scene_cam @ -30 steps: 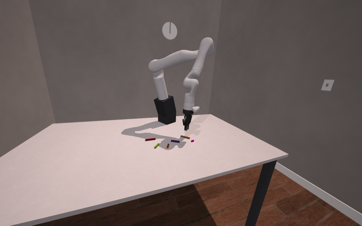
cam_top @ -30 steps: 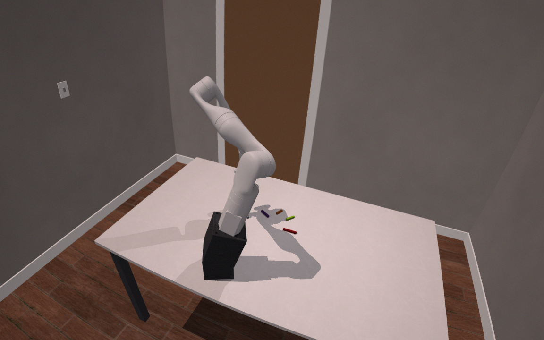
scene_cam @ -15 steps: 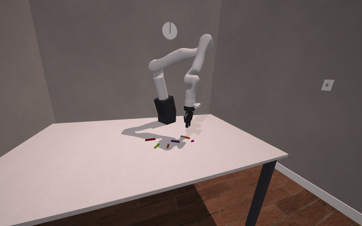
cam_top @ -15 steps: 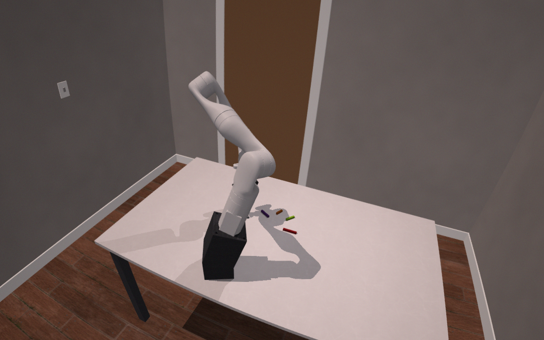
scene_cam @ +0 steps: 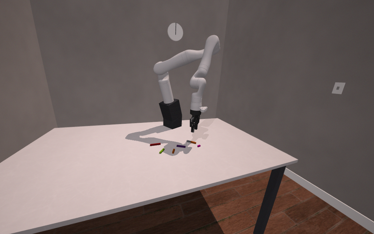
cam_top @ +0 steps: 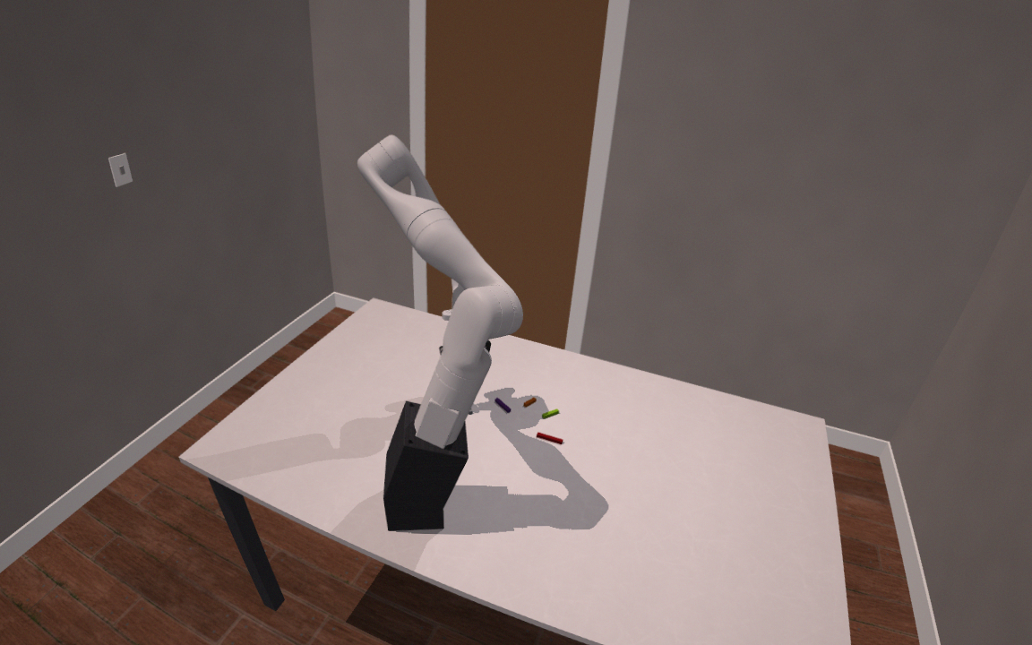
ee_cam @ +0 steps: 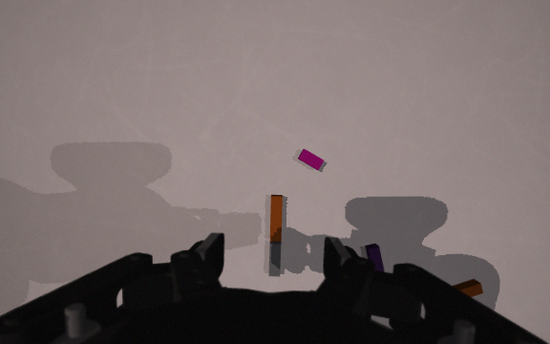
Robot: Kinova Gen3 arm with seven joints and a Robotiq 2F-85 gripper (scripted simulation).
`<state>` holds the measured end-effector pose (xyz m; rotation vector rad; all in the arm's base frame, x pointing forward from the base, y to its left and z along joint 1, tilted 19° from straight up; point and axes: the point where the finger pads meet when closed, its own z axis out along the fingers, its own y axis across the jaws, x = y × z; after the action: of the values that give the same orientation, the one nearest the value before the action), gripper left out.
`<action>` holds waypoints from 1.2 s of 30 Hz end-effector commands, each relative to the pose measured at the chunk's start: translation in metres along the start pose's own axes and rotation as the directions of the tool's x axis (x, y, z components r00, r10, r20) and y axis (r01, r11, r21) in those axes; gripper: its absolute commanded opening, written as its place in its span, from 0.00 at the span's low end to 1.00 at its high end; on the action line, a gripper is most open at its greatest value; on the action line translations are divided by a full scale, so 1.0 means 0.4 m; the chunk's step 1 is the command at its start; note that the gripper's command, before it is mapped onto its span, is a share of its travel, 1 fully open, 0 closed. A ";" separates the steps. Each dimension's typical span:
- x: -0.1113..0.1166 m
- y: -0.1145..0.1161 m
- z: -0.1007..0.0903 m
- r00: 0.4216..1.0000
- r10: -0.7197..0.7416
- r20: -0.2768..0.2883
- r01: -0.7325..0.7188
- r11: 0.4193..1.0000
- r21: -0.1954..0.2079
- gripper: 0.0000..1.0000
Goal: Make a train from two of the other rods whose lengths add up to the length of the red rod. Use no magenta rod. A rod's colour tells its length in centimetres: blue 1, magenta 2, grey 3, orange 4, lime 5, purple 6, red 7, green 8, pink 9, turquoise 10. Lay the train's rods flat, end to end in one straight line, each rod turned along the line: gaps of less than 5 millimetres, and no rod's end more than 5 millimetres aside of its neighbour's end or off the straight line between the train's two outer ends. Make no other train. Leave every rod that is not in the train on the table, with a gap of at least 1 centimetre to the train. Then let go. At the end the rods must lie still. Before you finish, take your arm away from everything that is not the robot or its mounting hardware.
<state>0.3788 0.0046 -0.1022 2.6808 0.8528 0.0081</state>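
An orange rod (scene_cam: 193, 142) (ee_cam: 276, 217) and a grey rod (scene_cam: 188, 141) (ee_cam: 275, 258) lie flat, end to end in one line, with no gap visible in the wrist view. My gripper (scene_cam: 193, 131) (ee_cam: 273, 251) is open and empty, above these two rods, one finger to each side in the wrist view. The red rod (cam_top: 549, 437) (scene_cam: 155, 144) lies apart, toward the left in the exterior view. A magenta rod (scene_cam: 198, 145) (ee_cam: 311, 160) lies slanted beyond the orange end, apart from it. The arm mostly hides the joined rods in the top view.
A purple rod (cam_top: 502, 405) (scene_cam: 180, 146) (ee_cam: 374, 257) lies beside the pair, with a gap. A second orange rod (cam_top: 529, 401) (scene_cam: 173, 150) (ee_cam: 471, 288) and a lime rod (cam_top: 550, 414) (scene_cam: 161, 150) lie farther off on the table (cam_top: 704, 497) (scene_cam: 95, 180).
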 end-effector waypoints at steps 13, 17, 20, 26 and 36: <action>0.001 0.000 -0.043 1.000 0.000 -0.001 0.000 1.000 0.000 1.00; 0.001 0.000 -0.060 1.000 0.000 -0.001 0.000 1.000 0.000 1.00; 0.001 0.000 -0.090 1.000 0.000 -0.001 0.000 1.000 0.000 1.00; 0.001 0.000 -0.153 1.000 0.000 -0.001 0.000 1.000 0.000 1.00; 0.001 0.000 -0.213 1.000 0.000 -0.001 0.000 1.000 0.000 1.00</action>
<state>0.3688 0.0246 -0.0259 2.6796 0.8416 -0.0033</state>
